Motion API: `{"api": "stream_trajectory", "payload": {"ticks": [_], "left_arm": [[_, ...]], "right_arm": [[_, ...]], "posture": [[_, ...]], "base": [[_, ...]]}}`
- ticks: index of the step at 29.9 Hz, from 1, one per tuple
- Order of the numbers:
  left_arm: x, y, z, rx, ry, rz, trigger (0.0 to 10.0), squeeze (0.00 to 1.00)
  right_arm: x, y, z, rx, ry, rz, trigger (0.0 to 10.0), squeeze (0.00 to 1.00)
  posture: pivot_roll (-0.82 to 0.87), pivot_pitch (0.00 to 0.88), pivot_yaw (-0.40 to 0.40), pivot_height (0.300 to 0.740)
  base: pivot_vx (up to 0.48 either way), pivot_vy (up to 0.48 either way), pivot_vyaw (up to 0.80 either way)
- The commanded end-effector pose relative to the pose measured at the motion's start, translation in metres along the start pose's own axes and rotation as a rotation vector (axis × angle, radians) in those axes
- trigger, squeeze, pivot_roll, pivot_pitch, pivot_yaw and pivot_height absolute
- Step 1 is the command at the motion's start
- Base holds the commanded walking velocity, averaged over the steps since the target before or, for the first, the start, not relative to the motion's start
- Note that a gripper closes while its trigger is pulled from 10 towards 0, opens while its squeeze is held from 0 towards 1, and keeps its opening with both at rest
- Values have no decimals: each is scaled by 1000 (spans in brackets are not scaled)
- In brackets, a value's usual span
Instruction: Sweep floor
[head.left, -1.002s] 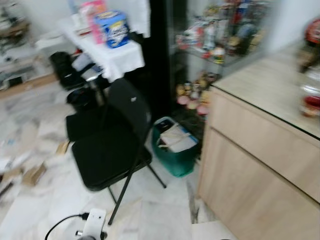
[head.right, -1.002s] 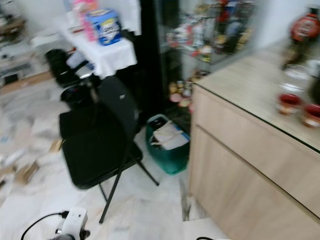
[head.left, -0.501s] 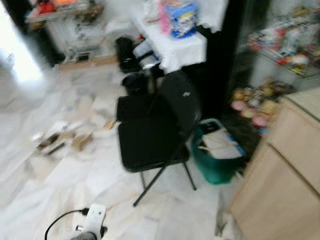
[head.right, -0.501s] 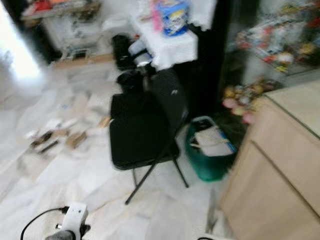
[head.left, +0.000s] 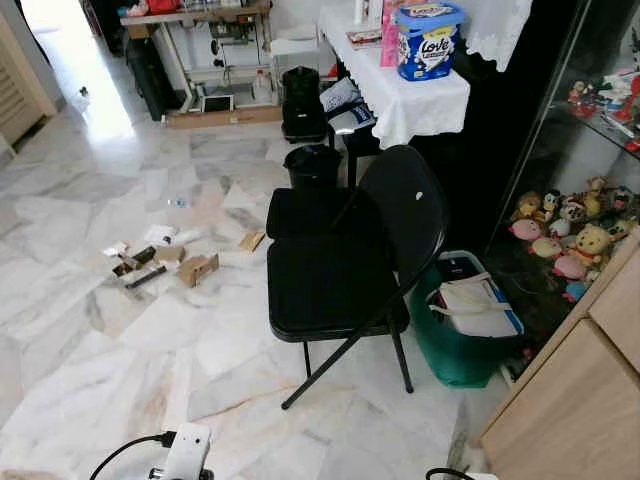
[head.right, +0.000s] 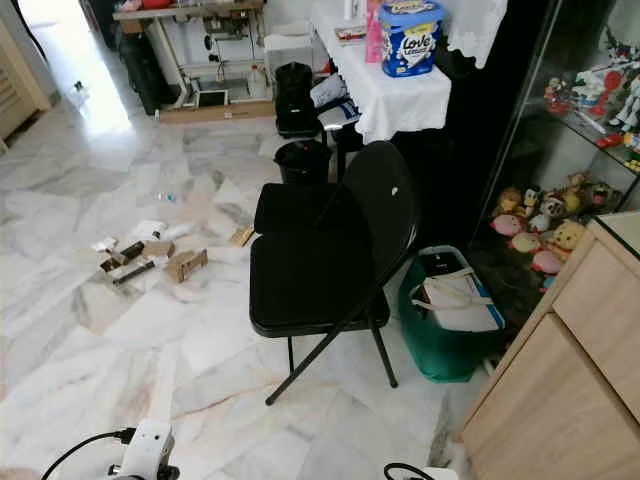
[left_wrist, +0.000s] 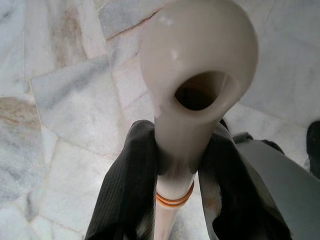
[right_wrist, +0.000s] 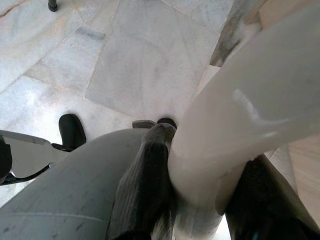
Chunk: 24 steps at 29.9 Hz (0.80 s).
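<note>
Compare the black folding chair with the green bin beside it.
The black folding chair stands on thin metal legs with a bare seat; the green bin sits flat on the marble floor, stuffed with a white bag and papers. The chair is taller and wider than the bin. Both stand upright.

Left pincer (left_wrist: 177, 165) clamped on a cream handle (left_wrist: 192, 75), black fingers (left_wrist: 125, 190) either side. Handle end is hollow; two orange bands (left_wrist: 172, 198) ring it. Marble floor (left_wrist: 65, 100) beneath.

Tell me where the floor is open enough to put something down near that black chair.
Bare marble floor lies left of the folding chair, nearer than the litter. Crowded: the green bin wedged between chair and wooden cabinet.
</note>
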<state>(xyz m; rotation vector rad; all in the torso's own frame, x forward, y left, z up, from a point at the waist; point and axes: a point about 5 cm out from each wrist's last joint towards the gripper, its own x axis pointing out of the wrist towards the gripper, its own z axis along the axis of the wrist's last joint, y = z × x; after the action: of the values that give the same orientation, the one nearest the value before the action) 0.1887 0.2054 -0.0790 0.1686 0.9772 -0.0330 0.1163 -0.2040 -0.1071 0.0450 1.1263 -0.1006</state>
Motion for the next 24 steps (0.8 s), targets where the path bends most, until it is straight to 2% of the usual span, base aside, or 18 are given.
{"api": "stream_trajectory", "payload": {"ticks": [1, 9, 24], "left_arm": [[-2, 3, -12, -40, 41, -4, 10000, 0], [-3, 5, -14, -39, 44, -1, 10000, 0], [-4, 11, -16, -23, 50, 3, 10000, 0]], "right_arm": [[1, 16, -2, 28, 10, 46, 10000, 0], [2, 23, 2, 31, -2, 51, 10000, 0], [2, 22, -1, 41, 0, 57, 10000, 0]], "posture": [[-167, 0, 60, 740], [-163, 0, 63, 740], [-170, 0, 83, 740]], "base": [[0, 480, 0], [0, 480, 0], [0, 480, 0]]}}
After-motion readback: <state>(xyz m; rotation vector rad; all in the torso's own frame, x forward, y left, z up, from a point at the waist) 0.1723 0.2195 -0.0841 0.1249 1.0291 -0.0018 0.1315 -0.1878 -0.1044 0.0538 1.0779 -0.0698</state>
